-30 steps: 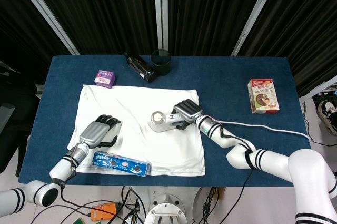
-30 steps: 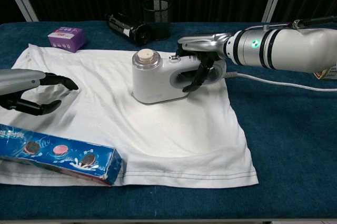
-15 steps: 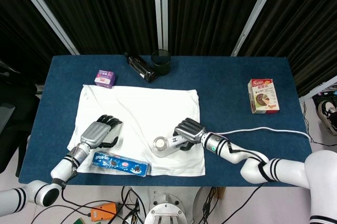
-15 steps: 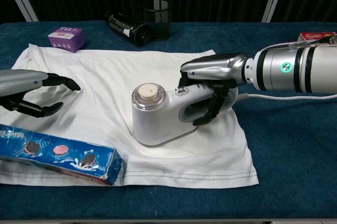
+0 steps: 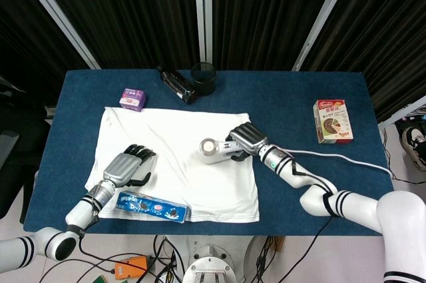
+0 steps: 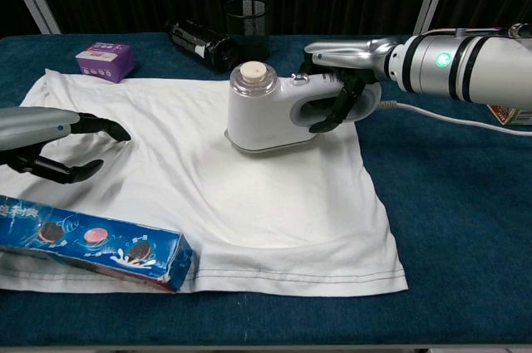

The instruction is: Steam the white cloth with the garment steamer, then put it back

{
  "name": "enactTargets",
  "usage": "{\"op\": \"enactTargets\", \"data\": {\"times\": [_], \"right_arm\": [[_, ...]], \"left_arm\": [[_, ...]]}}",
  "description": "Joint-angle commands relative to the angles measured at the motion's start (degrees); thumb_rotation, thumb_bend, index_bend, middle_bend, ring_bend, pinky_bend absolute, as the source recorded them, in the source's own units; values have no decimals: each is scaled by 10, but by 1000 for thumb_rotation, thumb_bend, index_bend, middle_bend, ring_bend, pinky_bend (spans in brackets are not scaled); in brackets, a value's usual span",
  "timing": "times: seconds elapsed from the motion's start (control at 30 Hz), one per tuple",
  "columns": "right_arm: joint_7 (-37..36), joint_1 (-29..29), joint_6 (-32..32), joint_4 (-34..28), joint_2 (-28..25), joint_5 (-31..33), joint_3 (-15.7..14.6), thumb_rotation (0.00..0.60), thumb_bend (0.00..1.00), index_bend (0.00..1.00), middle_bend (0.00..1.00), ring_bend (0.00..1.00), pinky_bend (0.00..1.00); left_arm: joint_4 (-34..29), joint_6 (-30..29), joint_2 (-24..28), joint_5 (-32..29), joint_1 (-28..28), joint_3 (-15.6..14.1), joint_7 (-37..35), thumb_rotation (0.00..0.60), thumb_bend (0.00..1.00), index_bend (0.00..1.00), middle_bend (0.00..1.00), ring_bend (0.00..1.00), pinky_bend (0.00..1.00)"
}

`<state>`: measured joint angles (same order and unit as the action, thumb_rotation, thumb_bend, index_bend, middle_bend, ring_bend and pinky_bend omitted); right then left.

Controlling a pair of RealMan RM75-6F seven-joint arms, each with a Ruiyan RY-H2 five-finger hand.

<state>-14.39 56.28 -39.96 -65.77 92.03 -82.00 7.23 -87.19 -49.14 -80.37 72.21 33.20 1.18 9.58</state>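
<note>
The white cloth [image 6: 208,178] lies spread flat across the blue table [image 6: 465,228], its near hem toward the table's front edge. On the cloth's far right part sits the garment steamer [image 6: 262,112], base down on the fabric, its round cap up. The right hand [image 6: 341,79] grips the steamer's handle, fingers wrapped through the loop; a white cord [image 6: 453,119] trails away to the right over the table. In the head view the steamer [image 5: 214,151] sits right of the cloth's middle, with the right hand [image 5: 245,140] on its handle.

The left hand [image 6: 50,145] rests at the cloth's left edge, thumb and fingers curved but apart, holding nothing; whether its fingertips press the fabric or hang just above it is hard to tell.

A blue cookie box [image 6: 91,241] lies on the cloth's near left corner. Behind the cloth are a small purple box [image 6: 105,60], a dark bottle [image 6: 202,44] on its side and a black mesh cup [image 6: 247,25] just beside it. A red and brown box [image 5: 333,121] lies well apart at the right.
</note>
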Motion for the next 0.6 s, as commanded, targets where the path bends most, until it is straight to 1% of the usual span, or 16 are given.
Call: {"op": "enactTargets", "data": {"times": [0.03,0.13,0.23,0.37,0.6], "right_arm": [[3,15,20,42,32,19,13,600,580,1000,875,908,808],[5,22,31,64,50,22,12,600,581,1000,875,908,808],[6,23,34,75,56,21,9,600,580,1000,875,908,808],[18,19,33,89,56,21,2,600,581,1000,875,908,808],[31,-2,35,116,42,44,1,600,580,1000,875,908,808]], "left_arm": [[-1,-1,0,0,1,0,1,290,418,130,109,31,0],[-3,-2,1,-1,1,-1,3,288,418,130,109,31,0],[-4,-3,1,-1,1,-1,4,290,418,130,109,31,0],[-4,-3,1,-2,2,-2,4,290,418,130,109,31,0],[-2,-6,0,1,3,-3,1,290,418,130,108,31,0]]}}
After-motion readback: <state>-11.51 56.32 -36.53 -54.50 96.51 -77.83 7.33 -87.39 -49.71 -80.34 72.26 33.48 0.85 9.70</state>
